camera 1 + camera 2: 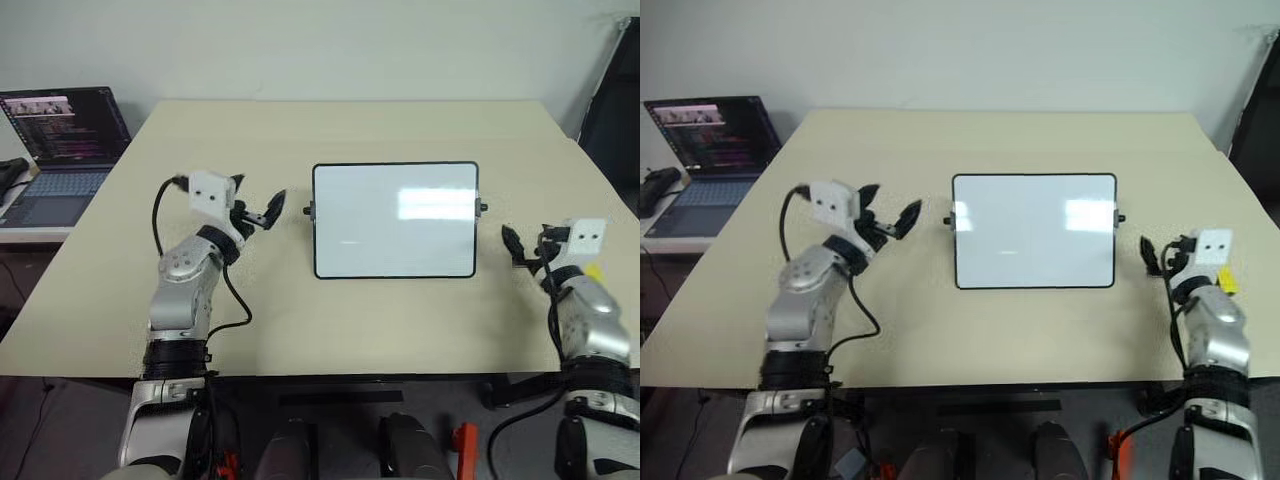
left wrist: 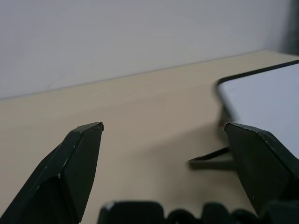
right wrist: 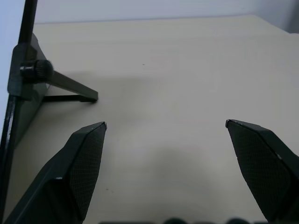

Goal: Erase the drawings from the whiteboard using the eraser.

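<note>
Overhead, whiteboard (image 1: 395,220) blank, left gripper (image 1: 262,212) and right gripper (image 3: 166,128) spread, knob (image 3: 36,69) up close.

— How's the light?
— Bright and even, from overhead. The whiteboard (image 1: 395,220) carries a pale glare patch on the half nearer the right gripper (image 1: 512,243).
— Shadows?
— Soft ones on the table (image 1: 330,130); a faint one lies beyond the left gripper (image 2: 163,128), beside the board's stand.
— Focus?
— In the left wrist view the board's edge is blurred. In the right wrist view the knob (image 3: 32,70) is fairly sharp.
</note>
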### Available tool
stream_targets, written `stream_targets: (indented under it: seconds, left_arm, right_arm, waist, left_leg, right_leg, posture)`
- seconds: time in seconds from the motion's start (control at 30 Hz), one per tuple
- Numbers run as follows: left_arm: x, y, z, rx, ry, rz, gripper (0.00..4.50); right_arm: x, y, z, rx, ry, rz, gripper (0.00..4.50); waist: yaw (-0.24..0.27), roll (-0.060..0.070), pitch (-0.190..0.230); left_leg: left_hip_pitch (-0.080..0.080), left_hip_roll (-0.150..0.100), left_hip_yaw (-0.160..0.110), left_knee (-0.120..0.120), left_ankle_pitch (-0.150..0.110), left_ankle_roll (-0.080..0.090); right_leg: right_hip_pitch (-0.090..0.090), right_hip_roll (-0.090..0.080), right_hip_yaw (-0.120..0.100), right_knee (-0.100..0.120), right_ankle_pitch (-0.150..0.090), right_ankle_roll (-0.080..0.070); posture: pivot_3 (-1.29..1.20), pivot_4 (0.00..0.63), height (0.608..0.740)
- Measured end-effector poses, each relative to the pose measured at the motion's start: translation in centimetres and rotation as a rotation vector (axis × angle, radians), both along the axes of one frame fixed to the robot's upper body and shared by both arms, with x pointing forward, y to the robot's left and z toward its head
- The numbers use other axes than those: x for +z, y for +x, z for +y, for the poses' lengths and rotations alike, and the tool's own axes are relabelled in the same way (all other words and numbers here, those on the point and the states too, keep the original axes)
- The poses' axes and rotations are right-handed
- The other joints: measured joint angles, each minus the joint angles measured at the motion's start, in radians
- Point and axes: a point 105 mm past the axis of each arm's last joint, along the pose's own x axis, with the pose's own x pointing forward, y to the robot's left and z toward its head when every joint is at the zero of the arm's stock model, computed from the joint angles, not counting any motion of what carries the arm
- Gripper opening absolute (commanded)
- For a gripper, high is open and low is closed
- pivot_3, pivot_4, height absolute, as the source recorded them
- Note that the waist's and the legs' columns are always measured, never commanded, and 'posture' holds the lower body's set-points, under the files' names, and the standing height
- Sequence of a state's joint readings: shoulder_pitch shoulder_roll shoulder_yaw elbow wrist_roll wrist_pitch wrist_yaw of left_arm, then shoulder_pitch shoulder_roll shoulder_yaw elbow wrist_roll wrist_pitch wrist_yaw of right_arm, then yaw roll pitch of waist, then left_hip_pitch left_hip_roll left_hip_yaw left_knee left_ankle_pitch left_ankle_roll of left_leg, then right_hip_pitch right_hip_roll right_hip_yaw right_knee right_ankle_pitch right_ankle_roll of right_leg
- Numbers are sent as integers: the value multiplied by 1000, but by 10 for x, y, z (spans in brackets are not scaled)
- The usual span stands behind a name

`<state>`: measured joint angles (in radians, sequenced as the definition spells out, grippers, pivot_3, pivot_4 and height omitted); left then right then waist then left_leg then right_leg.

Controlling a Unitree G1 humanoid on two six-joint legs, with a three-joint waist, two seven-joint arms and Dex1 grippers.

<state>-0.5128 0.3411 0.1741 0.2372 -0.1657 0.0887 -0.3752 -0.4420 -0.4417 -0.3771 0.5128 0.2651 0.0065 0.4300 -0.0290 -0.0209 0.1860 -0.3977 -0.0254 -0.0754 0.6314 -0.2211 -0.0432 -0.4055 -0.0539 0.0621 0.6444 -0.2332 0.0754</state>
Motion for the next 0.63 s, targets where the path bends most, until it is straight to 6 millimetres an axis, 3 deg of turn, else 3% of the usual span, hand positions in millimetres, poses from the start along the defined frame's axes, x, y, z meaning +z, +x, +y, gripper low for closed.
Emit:
stream_targets:
  seconds: [0.1,0.37,0.47,0.63]
  left_arm:
    - [-22,2,6,69,13,19,4500]
    - [-80,4,-15,66,-8,115,4500]
    - [-86,7,-23,58,-8,109,4500]
    - [-83,8,-20,107,4,60,4500]
  right_arm:
    - [0,1,13,26,-3,-51,4464]
    - [-16,2,27,8,7,-84,4464]
    - [-26,2,27,-18,34,-63,4464]
    - [-36,2,24,-11,73,-32,4464]
  waist:
    - [0,0,0]
    - [-5,0,0]
    - [-5,0,0]
    - [-5,0,0]
  left_leg:
    - [0,0,0,-1,0,0]
    - [2,0,0,-1,0,0]
    - [2,0,0,-1,0,0]
    - [2,0,0,-1,0,0]
  right_leg:
    - [0,0,0,0,0,0]
    - [0,1,0,1,0,-1]
    - [0,1,0,1,0,-1]
    - [0,1,0,1,0,-1]
  posture:
    - [0,150,740]
    - [0,150,740]
    - [0,150,740]
    - [0,150,740]
